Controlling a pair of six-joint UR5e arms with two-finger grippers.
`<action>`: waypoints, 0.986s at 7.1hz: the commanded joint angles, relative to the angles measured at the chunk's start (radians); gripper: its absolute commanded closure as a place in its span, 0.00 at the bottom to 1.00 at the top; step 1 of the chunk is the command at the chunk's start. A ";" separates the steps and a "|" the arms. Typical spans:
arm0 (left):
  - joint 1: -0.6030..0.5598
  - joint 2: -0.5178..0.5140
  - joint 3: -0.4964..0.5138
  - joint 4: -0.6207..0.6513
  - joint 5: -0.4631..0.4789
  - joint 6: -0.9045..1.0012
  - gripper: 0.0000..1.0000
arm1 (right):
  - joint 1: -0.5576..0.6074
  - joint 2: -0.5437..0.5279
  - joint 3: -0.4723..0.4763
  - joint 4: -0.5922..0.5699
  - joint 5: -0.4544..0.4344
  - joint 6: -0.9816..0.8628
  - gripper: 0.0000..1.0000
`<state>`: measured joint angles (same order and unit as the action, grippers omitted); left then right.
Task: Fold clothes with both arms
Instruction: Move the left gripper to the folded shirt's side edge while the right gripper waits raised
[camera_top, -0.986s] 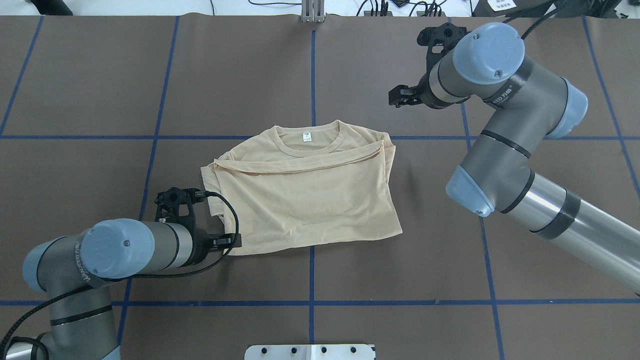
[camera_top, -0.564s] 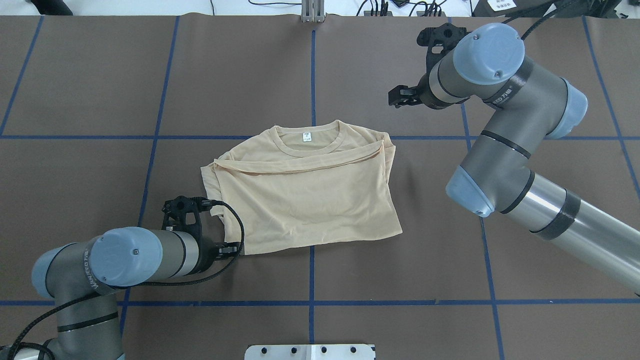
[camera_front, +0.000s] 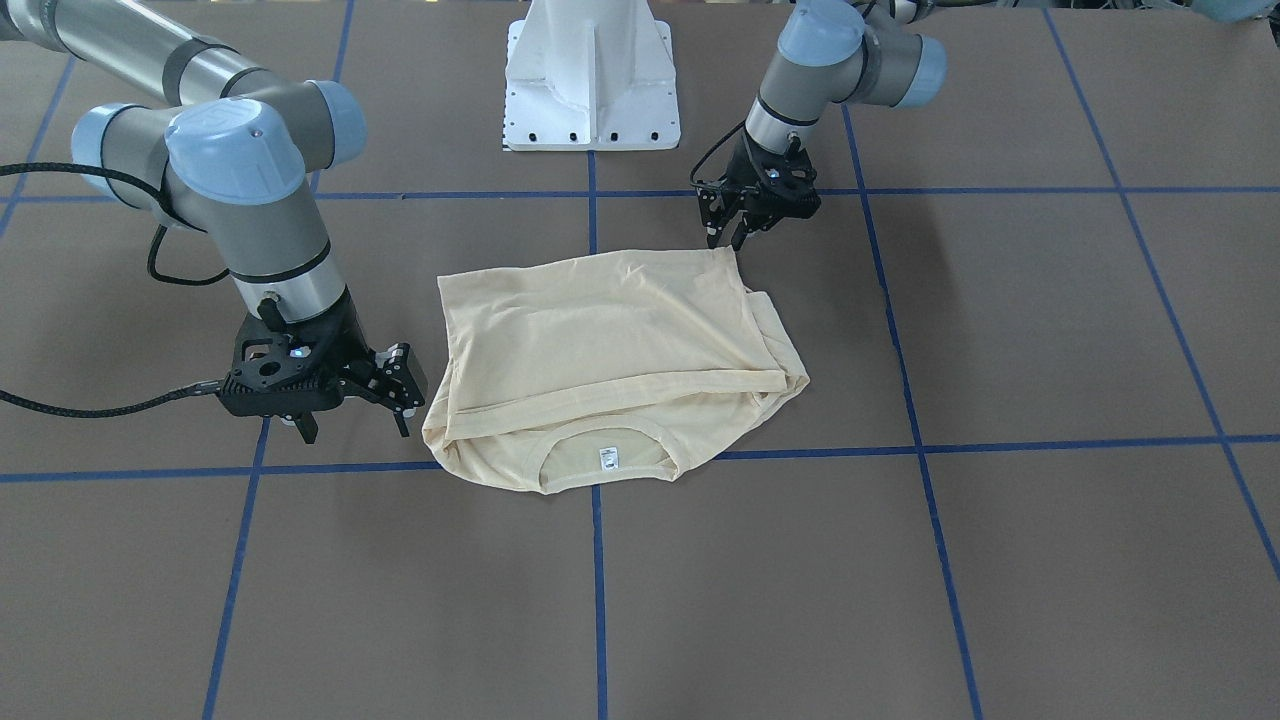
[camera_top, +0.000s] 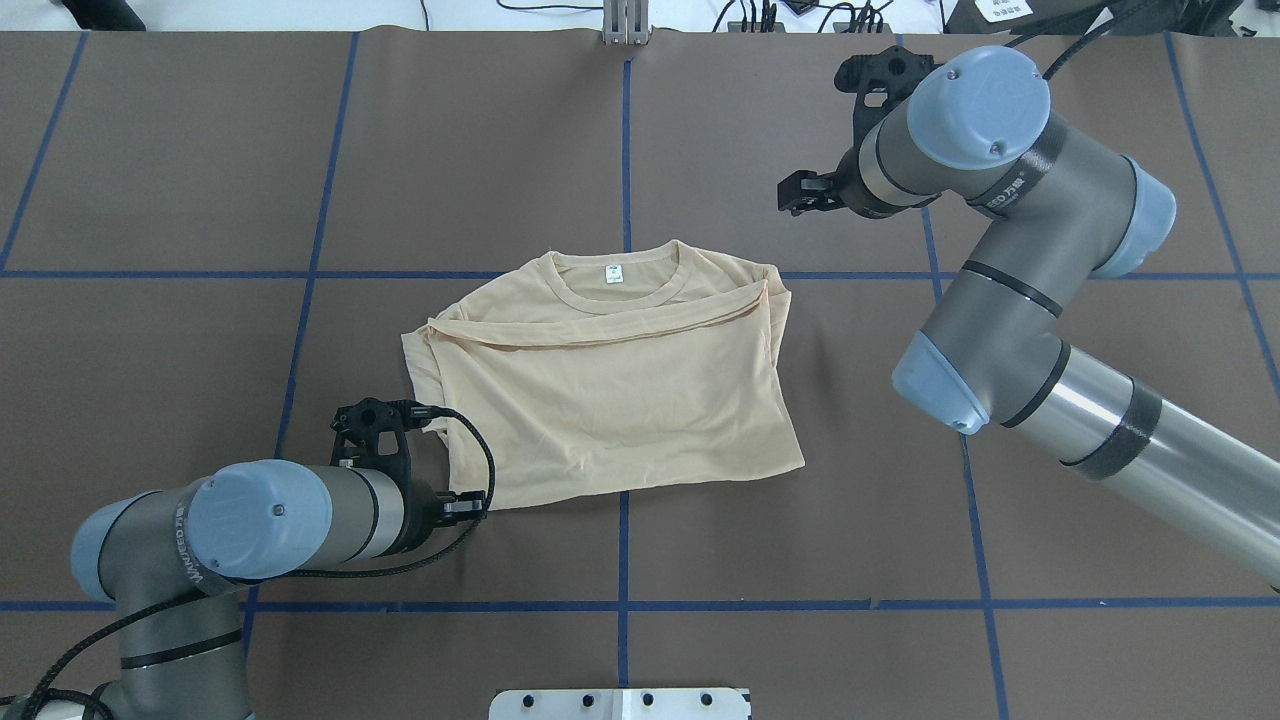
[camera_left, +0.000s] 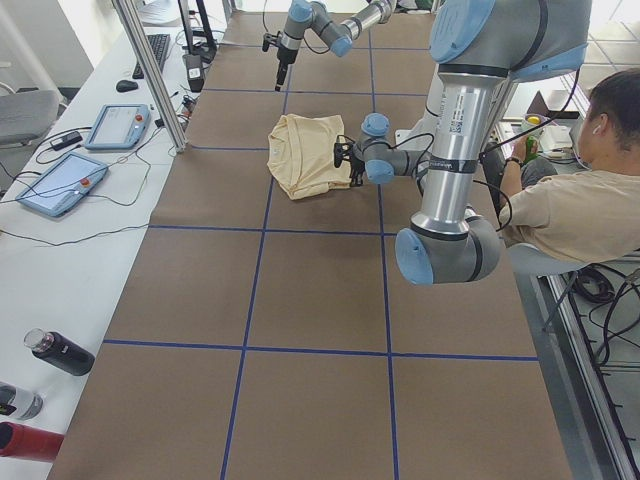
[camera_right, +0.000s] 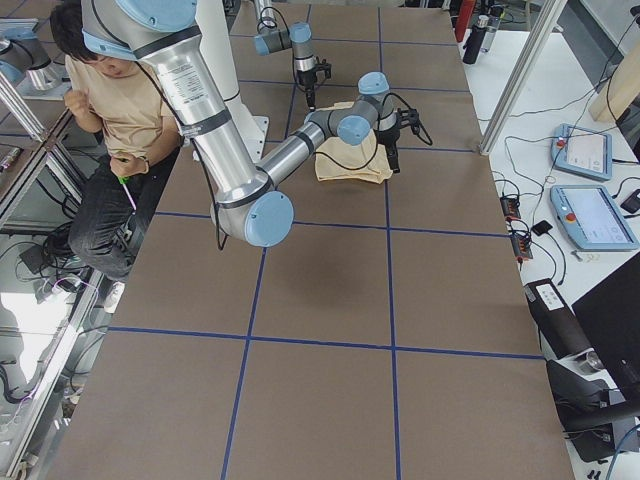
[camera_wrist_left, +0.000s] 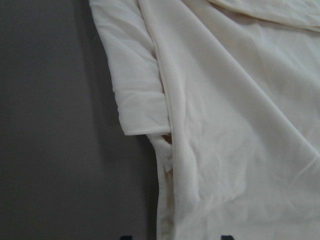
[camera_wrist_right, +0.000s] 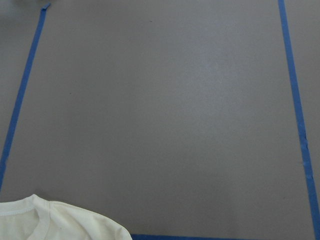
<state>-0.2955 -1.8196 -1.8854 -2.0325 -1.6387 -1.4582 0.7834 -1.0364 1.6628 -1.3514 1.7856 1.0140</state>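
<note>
**Cream T-shirt mostly folded, both robot claws open and empty**

A pale cream-yellow T-shirt (camera_top: 610, 390) lies on the brown worktop (camera_top: 180, 150), straight out from the white pedestal base (camera_front: 590, 90). It is already a rough rectangle: the sleeves are tucked in and the hem half is laid over the chest, so no print shows. The ribbed neck and its small white neck label (camera_top: 612, 275) peek out on the side farthest from the base. The edges are uneven and one side bulges in loose layers. The task looks well along. What seems left is at least one more fold, plus tidying.

The left claw (camera_front: 727, 238) sits low at the shirt corner nearest the base, on the robot's left. Its wrist view shows two fingertips closing in with the cloth edge between them, so it is partly open and gripping nothing yet. The right claw (camera_top: 789, 196) is farther from the base than the shirt, off the neck-end corner on the robot's right and apart from the cloth. Its fingers look spread and hold nothing.

The left arm's black cable (camera_top: 488, 465) loops across that near corner and could snag a lift. Blue tape lines (camera_top: 623, 150) grid the worktop. Past the edge farthest from the base, a white side worktop (camera_left: 90, 230) carries touch-screen pendants (camera_left: 58, 183) and bottles (camera_left: 60, 352). A person (camera_left: 575, 205) sits near the base, on the side away from the shirt
</note>
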 joint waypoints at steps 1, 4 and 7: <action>0.003 0.000 -0.006 0.002 0.000 -0.001 1.00 | -0.001 -0.001 0.000 0.000 0.000 0.000 0.00; -0.036 0.011 -0.014 0.009 0.002 0.013 1.00 | -0.001 -0.001 0.000 0.000 0.000 0.003 0.00; -0.134 0.036 0.006 0.017 0.002 0.161 1.00 | -0.003 -0.002 -0.002 0.000 -0.002 0.005 0.00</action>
<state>-0.3817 -1.7926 -1.8900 -2.0188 -1.6367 -1.3645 0.7817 -1.0382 1.6615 -1.3514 1.7842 1.0173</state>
